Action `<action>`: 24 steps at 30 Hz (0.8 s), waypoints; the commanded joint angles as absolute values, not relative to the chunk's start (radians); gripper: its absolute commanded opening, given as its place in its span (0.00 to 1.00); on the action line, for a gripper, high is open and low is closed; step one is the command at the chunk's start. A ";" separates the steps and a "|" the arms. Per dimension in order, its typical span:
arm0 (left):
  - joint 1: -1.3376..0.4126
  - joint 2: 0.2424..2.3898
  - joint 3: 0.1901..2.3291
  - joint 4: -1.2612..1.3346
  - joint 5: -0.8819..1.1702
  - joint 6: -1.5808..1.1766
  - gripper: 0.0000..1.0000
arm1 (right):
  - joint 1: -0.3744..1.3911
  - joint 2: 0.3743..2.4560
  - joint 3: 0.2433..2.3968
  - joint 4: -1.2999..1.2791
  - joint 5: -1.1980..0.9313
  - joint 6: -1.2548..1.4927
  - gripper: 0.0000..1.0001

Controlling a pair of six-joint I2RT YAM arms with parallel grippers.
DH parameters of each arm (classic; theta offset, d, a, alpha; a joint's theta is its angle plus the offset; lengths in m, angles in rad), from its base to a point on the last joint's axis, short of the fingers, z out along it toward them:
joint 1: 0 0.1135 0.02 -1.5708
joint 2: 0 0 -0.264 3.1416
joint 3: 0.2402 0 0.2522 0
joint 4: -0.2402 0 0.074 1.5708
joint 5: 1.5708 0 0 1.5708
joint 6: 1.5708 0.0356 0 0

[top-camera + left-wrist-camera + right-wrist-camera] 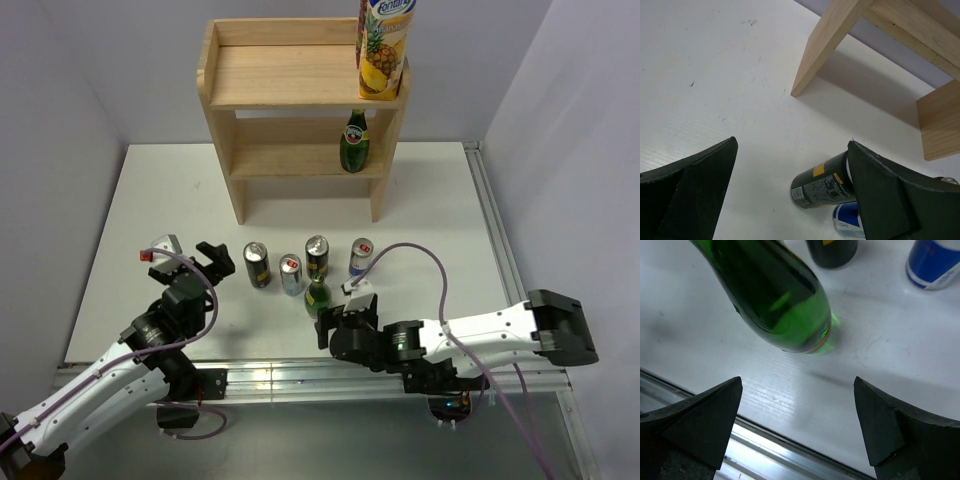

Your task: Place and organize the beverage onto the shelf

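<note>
Ahead of right claw [797, 385], 4 cans [317, 257] + green bottle [775, 295] are waiting on table [150, 200]. The other bottle [354, 142] is standing on shelf [290, 75], lower tier, w/ juice cartons on top tier, so approx 3/8 done. Right claw is gaping wide, empty, w/ green bottle just beyond fingertips, not touching. Likewise left claw [791, 145] is hanging wide open, empty, nr black can [822, 182].

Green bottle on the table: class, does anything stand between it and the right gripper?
Nothing visible does. The right gripper is open, and only bare table lies between its fingers and the green bottle; the cans stand beyond the bottle.
</note>
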State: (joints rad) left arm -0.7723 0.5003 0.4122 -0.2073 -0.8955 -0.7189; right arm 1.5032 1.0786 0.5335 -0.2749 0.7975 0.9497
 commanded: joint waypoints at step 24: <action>-0.778 0.521 0.403 -0.157 -0.894 -0.696 0.99 | 1.312 1.650 0.403 0.750 0.752 0.684 1.00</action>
